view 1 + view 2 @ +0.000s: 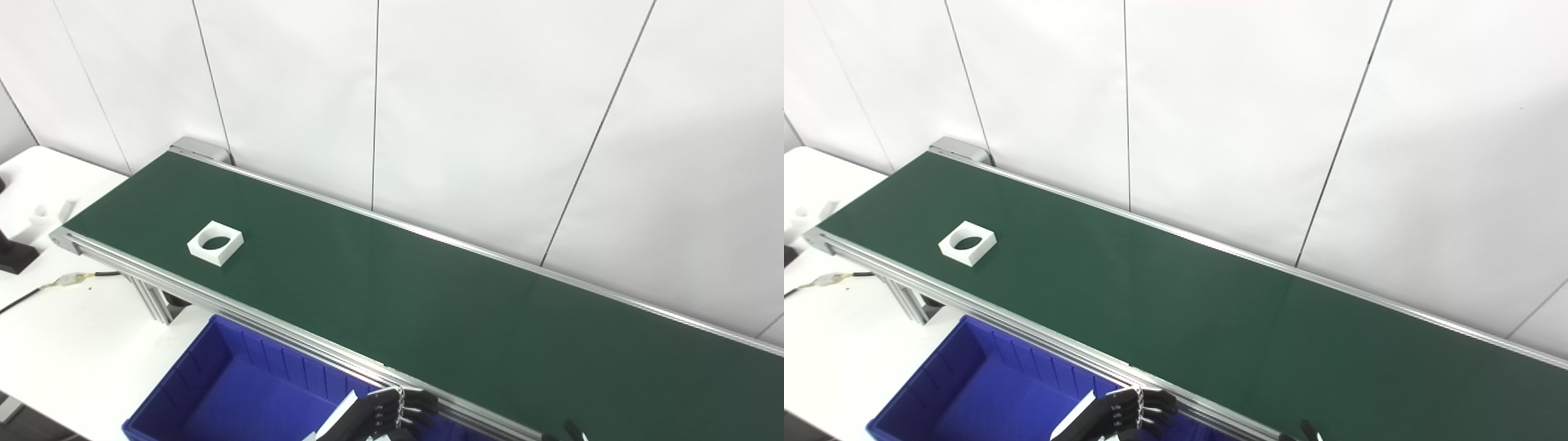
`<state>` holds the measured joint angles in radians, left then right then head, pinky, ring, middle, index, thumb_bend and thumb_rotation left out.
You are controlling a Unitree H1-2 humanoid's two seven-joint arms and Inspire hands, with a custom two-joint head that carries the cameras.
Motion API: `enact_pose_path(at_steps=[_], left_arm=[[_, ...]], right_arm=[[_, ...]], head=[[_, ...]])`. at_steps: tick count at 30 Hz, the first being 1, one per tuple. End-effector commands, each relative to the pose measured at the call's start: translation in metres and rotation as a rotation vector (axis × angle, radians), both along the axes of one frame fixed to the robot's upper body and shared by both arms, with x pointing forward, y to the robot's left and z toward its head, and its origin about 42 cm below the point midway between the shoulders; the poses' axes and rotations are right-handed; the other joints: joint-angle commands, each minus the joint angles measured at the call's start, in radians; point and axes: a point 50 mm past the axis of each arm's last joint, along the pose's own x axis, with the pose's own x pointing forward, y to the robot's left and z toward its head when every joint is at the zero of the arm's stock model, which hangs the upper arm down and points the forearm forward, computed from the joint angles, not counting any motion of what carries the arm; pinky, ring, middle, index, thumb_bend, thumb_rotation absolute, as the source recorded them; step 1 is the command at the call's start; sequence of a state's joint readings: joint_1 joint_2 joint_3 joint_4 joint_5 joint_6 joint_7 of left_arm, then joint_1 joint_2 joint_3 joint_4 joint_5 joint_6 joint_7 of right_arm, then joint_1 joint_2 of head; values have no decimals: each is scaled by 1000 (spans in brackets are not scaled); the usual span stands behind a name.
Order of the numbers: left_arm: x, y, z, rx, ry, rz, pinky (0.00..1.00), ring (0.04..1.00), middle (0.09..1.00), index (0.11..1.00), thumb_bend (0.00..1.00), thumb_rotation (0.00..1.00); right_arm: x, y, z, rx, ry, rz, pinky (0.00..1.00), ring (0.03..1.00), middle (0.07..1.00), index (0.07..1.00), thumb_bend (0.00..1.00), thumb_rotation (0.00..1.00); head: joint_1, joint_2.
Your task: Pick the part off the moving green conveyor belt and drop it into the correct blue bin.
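One white square part (pixel 215 243) with round hole on green conveyor belt (pixel 429 294); one blue bin (pixel 245 398); left robot hand (pixel 383 416) empty, fingers apart; right robot hand (pixel 572 432) state indiscernible.

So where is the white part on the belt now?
The white part lies flat on the green belt near its left end, close to the front rail. The blue bin sits below it, slightly to the right.

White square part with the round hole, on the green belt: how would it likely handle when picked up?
The white square block with a round through-hole looks rigid and probably light, being hollowed. It lies flat, so rolling or tipping seems unlikely. Its thin walls may offer little grip.
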<state>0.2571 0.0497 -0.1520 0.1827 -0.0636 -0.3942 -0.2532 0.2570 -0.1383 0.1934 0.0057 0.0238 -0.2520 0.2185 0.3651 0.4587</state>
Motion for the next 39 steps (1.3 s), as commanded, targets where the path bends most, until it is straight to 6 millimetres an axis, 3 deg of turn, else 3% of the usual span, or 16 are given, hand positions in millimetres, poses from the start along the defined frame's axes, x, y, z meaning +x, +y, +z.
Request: enact_pose_path(at_steps=[1, 14, 22, 26, 32, 39], left_arm=[[9, -3, 10, -5, -73, 2, 595, 670, 724, 718, 770, 703], [16, -3, 13, 17, -90, -8, 578, 662, 721, 712, 831, 676], [17, 8, 25, 61, -98, -13, 584, 664, 709, 706, 834, 591], [19, 26, 47, 118, -111, -39, 577, 658, 702, 689, 855, 475], [21, 48, 89, 184, -168, -62, 564, 658, 709, 678, 889, 442], [29, 64, 136, 224, -225, -63, 594, 681, 722, 702, 857, 375]], right_arm=[[5, 1, 9, 20, -70, 4, 712, 817, 875, 977, 672, 330], [9, 2, 6, 18, -68, 0, 703, 801, 863, 967, 701, 368], [11, 3, 6, 23, -68, 0, 698, 798, 864, 966, 722, 382], [11, 3, 6, 25, -64, -3, 697, 796, 854, 959, 724, 370], [11, 4, 6, 27, -62, -6, 699, 790, 850, 958, 732, 373], [11, 3, 7, 26, -66, -6, 693, 788, 848, 959, 746, 394]], head=[[0, 1], [4, -5], [1, -5], [2, -4], [5, -2], [11, 1]])
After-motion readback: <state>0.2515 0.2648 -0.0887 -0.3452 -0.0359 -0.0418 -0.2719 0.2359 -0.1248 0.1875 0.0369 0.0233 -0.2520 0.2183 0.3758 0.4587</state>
